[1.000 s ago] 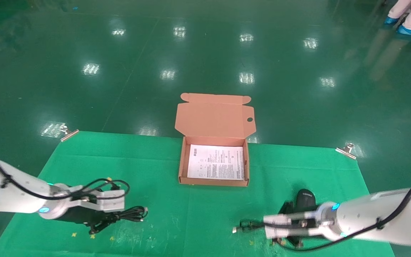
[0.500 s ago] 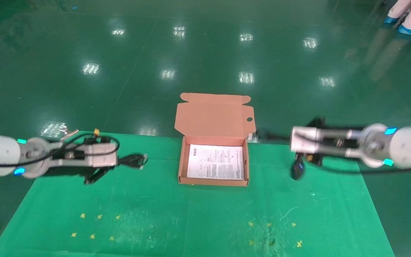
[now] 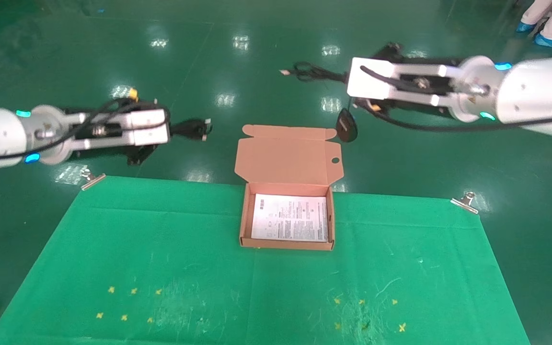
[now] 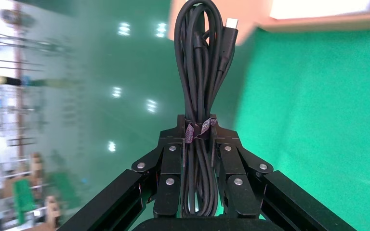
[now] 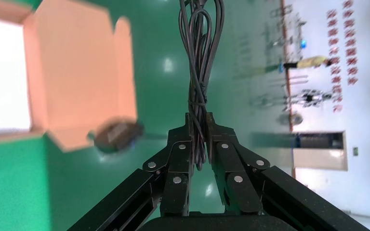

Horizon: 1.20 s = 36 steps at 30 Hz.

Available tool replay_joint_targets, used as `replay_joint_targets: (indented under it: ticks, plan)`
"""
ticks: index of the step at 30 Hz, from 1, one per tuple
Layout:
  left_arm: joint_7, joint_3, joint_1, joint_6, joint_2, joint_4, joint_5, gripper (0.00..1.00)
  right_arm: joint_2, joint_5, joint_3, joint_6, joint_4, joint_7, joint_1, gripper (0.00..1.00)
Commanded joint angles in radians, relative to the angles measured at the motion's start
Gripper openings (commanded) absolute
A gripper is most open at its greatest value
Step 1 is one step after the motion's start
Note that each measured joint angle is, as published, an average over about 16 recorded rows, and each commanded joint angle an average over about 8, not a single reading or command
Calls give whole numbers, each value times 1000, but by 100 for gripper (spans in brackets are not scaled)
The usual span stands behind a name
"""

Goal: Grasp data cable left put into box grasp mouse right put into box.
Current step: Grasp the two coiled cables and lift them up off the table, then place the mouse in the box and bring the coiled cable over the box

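High on my left, the thin black looped data cable (image 4: 198, 91) juts from the left gripper (image 4: 200, 132), whose fingers clench its middle, well above the green cloth (image 3: 161, 249). On my right, the right gripper (image 5: 198, 130) pinches the thin black cord (image 5: 200, 72), and the small black oval mouse (image 3: 346, 125) dangles below it, just past the lid's far corner. Between both arms, I see the shallow orange-brown cardboard box (image 3: 243, 225) lying open, holding only its white printed sheet (image 3: 289, 216).

An open orange-brown cardboard mailer box (image 3: 287, 216) is set at the far middle of a green cloth-covered table (image 3: 161, 249).
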Motion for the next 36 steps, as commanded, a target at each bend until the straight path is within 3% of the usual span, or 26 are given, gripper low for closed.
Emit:
replay_joint_targets:
  ticks: [1,18,36]
  plan:
    - [4,-5,-18,-20,14,8,8,0,-31,12,2,14,-25,-19,22,0]
    - [13,-16,-99,-125,104,85,73,0,-153,101,19,75,-166,-156,102,0]
    - [-11,1,-52,-79,82,69,78,0,-162,111,6,59,-176,-150,66,0]
